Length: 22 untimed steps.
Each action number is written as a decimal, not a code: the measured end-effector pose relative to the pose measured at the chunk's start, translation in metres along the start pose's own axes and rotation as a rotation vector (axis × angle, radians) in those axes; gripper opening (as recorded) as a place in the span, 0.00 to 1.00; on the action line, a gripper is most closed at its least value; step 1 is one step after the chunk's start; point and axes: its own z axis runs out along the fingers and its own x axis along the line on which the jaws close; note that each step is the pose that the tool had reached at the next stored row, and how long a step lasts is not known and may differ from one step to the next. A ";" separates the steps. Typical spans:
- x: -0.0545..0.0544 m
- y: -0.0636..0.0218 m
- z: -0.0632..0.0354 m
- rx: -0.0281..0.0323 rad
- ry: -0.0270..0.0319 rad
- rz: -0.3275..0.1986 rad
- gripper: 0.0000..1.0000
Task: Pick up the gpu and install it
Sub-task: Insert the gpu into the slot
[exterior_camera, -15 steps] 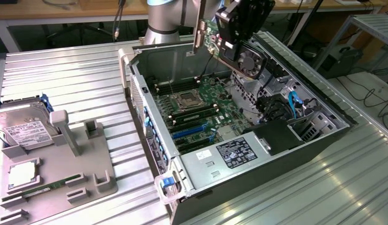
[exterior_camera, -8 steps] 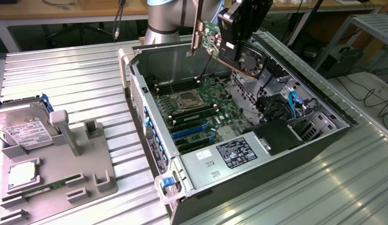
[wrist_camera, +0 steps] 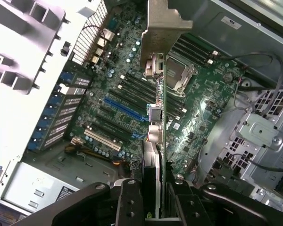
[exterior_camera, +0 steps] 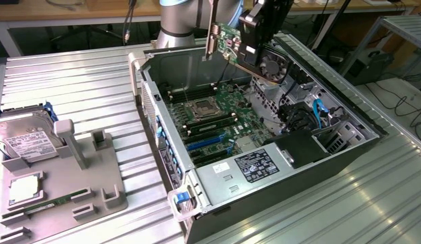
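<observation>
The gripper's (wrist_camera: 153, 190) black fingers (wrist_camera: 129, 200) sit closest to the wrist camera, clamped on either face of the gpu (wrist_camera: 158, 127), which is seen edge-on running straight out from between them. The card's silver bracket (wrist_camera: 165, 28) is at the end farthest from the gripper.

In the exterior view the arm (exterior_camera: 176, 20) reaches in from the far side of the table (exterior_camera: 74, 76). The gripper (exterior_camera: 251, 48) points steeply down over the open computer case (exterior_camera: 156, 112). The gpu (exterior_camera: 230, 43) hangs in its grasp, tilted and clear of the case. Its round black fan (exterior_camera: 273, 65) is just beside the fingers and the bracket (exterior_camera: 211, 35) is on the side away from them.

The motherboard (exterior_camera: 224, 112) lies directly beneath the gripper and apart from the card. Its blue slots (exterior_camera: 204, 142) are lower and farther out, and the power supply (exterior_camera: 254, 165) lies beyond those.

Well away from the gripper, toward the exterior view's left, a grey fixture (exterior_camera: 82, 173) carries a hard drive (exterior_camera: 24, 140) and a RAM stick (exterior_camera: 48, 201).
</observation>
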 end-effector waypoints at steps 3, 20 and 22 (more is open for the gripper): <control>0.000 0.0000 0.0000 -0.0005 -0.0009 -0.025 0.27; 0.000 0.0000 0.0000 -0.0033 -0.0061 -0.164 0.27; 0.000 0.0000 0.0000 -0.0036 -0.0067 -0.180 0.27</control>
